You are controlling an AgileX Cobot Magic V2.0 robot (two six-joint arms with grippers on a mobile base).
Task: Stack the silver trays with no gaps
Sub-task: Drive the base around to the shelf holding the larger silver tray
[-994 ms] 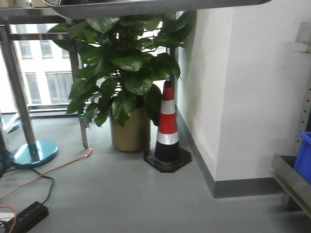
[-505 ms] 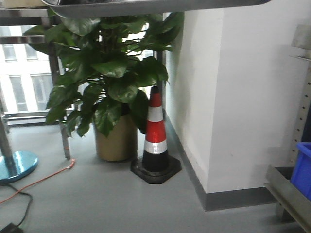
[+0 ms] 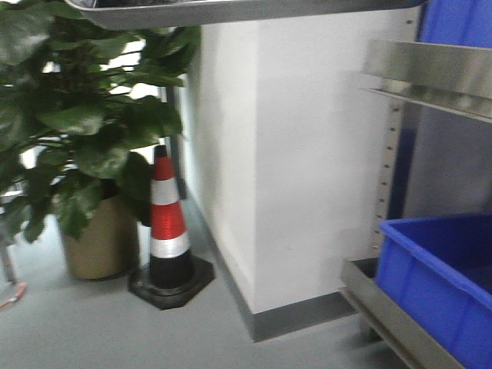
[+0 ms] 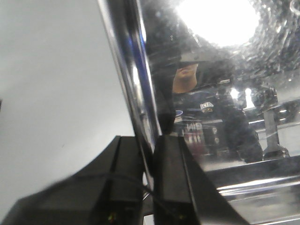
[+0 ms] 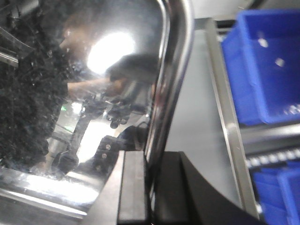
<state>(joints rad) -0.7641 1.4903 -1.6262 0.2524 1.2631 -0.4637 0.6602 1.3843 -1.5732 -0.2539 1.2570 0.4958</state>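
One silver tray is held up between both grippers. Its underside (image 3: 246,11) runs along the top edge of the front view. In the left wrist view the tray's shiny inside (image 4: 220,75) fills the right half, and my left gripper (image 4: 149,154) is shut on its rolled rim (image 4: 129,70). In the right wrist view the tray's mirror-like inside (image 5: 84,79) fills the left, and my right gripper (image 5: 151,173) is shut on the rim (image 5: 171,70). No other silver tray shows.
A steel shelf rack (image 3: 430,73) stands at the right with a blue bin (image 3: 442,269) on its lower rail (image 3: 384,315); more blue bins (image 5: 262,61) show in the right wrist view. A white wall corner (image 3: 300,177), a striped cone (image 3: 167,231) and a potted plant (image 3: 84,138) stand ahead.
The front view has swung to the right: plant and cone slid left, and the shelf rack with the blue bin has come into view. The tray stays at the top edge.
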